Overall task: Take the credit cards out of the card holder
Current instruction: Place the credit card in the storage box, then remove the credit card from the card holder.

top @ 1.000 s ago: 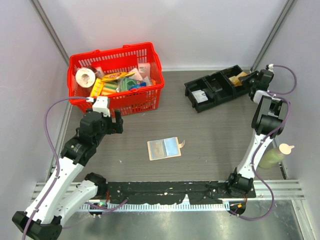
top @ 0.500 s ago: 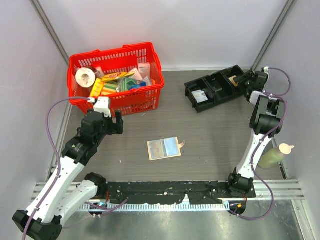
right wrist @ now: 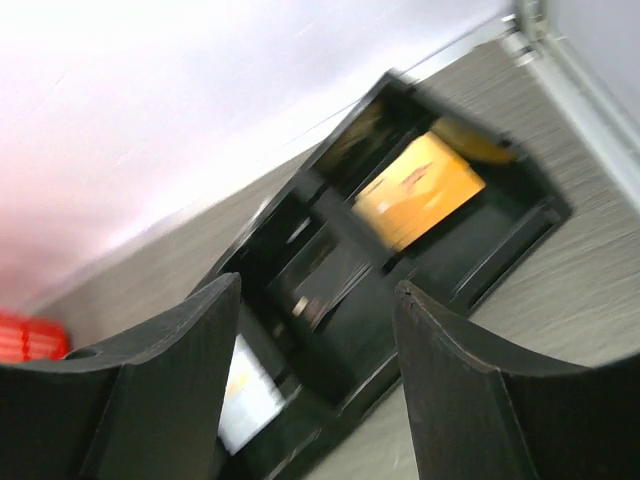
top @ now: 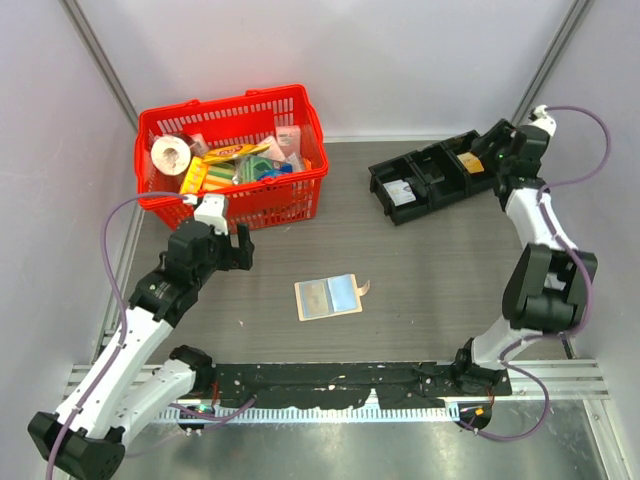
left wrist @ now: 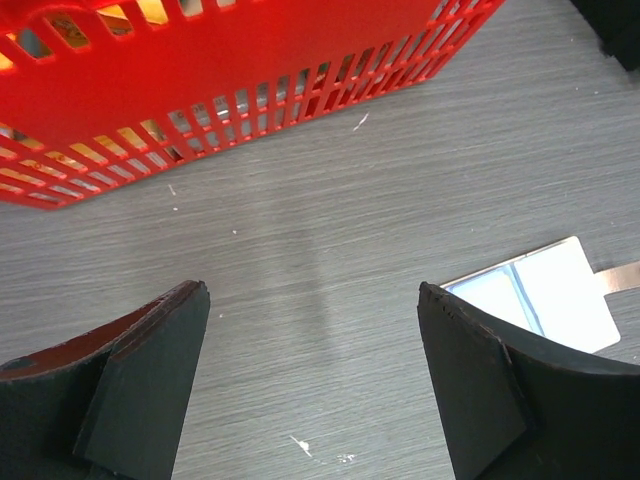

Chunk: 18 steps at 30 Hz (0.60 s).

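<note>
Stretched out long since a second ago, the right arm now reaches the far right corner of the grey table (top: 430, 270). The red plastic mesh basket (top: 270, 205) stands far left, and the left gripper (top: 237, 244) is just beside it, jaws wide apart and empty. Above the black three-compartment plastic tray (top: 440, 200) hangs the right gripper (top: 487, 158), jaws now parted, holding nothing. The tan folding card holder (top: 328, 296) lies open mid-table. A yellow-orange credit card (right wrist: 415, 190) lies in the tray's right-end compartment.

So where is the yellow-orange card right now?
Top view: the yellow-orange card lies in the right-end compartment of the black tray, far right of the table, next to the open right gripper.
</note>
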### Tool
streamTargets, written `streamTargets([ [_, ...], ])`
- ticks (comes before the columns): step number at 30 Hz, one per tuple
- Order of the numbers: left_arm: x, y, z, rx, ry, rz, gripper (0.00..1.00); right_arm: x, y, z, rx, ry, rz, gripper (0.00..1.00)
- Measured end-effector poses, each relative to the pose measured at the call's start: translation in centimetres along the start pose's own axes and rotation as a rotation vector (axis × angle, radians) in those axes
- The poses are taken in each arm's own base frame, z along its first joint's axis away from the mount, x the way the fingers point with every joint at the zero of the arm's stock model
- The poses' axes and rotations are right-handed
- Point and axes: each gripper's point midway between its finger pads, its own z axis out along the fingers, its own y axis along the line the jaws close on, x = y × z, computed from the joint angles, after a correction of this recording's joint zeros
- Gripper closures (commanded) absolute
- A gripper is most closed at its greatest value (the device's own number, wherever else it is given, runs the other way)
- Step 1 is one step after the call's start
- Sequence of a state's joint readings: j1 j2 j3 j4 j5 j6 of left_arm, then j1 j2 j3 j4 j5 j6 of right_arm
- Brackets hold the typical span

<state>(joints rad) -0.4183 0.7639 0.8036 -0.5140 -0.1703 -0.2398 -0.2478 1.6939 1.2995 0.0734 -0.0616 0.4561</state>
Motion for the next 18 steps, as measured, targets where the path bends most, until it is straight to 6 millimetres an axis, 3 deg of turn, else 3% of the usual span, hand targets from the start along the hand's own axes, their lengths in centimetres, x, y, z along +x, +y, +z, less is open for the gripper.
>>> streamTargets([
  [3,0.7,-0.3,0.6,0.005,0.036,-0.006,0.09,1.5,4.7,-4.0,-0.083,0.012,-0.082,0.33],
  [5,1.1,-0.3,0.9,0.007,0.054,-0.008,0.09,4.4,7.9,-7.2,-0.147,0.052,-0.142,0.32],
  [6,1.3,-0.4,1.0,0.009,0.063,-0.009,0.08,5.5,8.3,-8.6,-0.157,0.069,-0.167,0.32],
  [7,1.4,-0.5,1.1,0.011,0.069,-0.01,0.07,8.0,10.8,-10.5,-0.217,0.109,-0.208,0.32],
  [8,1.4,-0.5,1.1,0.016,0.072,-0.012,0.07,9.8,12.0,-12.0,-0.249,0.137,-0.24,0.32],
  [11,1.6,-0.6,1.0,0.019,0.078,-0.018,0.05,15.5,14.6,-16.5,-0.349,0.233,-0.329,0.32],
  [18,1.8,-0.3,0.1,0.003,0.076,-0.064,0.0,27.3,17.0,-26.1,-0.528,0.432,-0.534,0.31],
])
